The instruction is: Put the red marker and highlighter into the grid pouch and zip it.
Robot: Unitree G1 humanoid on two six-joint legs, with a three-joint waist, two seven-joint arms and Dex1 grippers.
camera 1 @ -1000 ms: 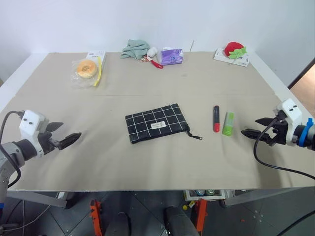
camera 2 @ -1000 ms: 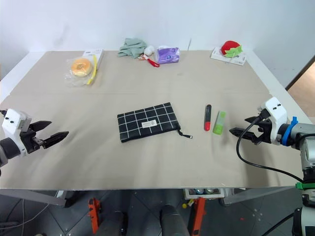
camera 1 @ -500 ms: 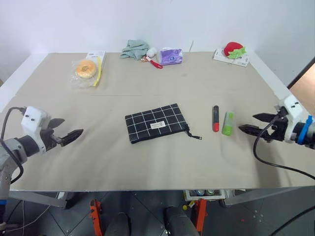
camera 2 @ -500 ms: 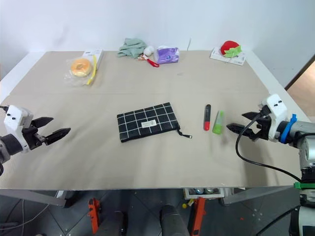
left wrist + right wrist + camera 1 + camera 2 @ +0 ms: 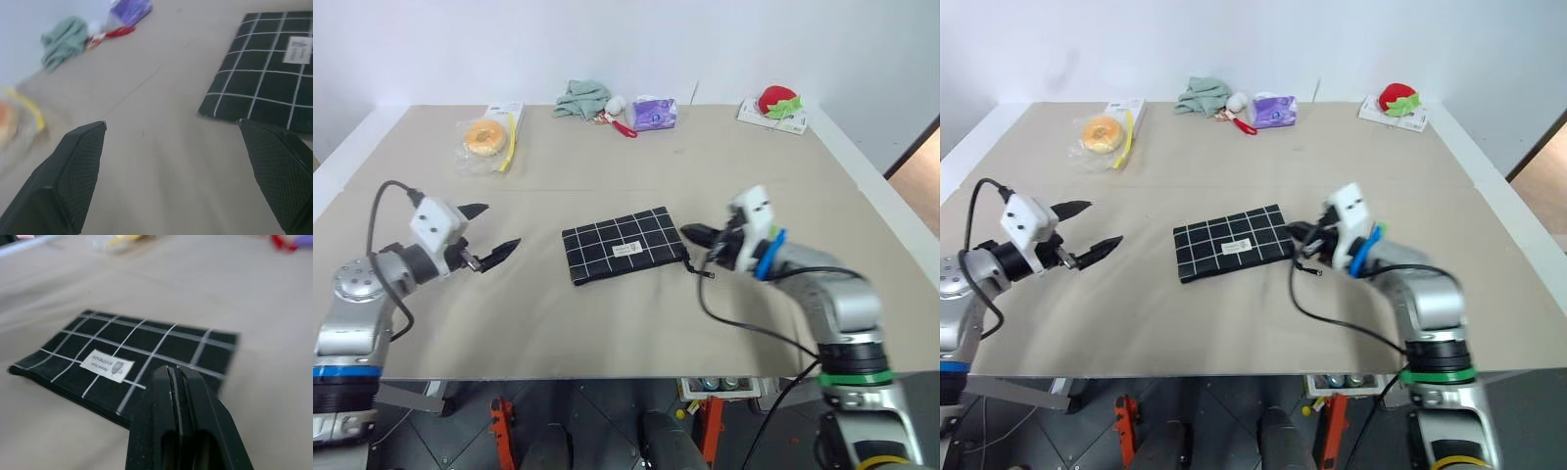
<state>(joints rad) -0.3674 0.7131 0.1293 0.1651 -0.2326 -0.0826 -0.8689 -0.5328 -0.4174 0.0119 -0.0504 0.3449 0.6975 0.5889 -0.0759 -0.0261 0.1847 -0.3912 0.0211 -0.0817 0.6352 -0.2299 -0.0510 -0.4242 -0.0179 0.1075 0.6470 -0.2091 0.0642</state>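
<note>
Right now the grid pouch [image 5: 625,245] lies flat mid-surface [image 5: 607,323], zipper edge toward the robot, cord pull [image 5: 703,271] trailing off its right corner.

Right gripper [image 5: 690,234] sits at the pouch's right end, over the zipper corner; fingers pressed together. From the head views I can't tell whether it touches the pouch. Right wrist view adds detail: the two black fingers [image 5: 195,396] are flush against each other with nothing between them, tips over the near right part of the pouch.

Left gripper [image 5: 494,231] hangs left of the pouch, well apart from it, fingers spread, nothing held. Left wrist view confirms: both fingers [image 5: 73,161] wide apart, the pouch's left end showing between them farther off.

Highlighter [image 5: 1378,231]: only a green sliver shows behind the right arm in the right eye view. Red marker isn't made out.

Label [image 5: 106,366]: small white tag on the pouch, print partly legible, reads "HANDMADE". Wrist view shows it best.
</note>
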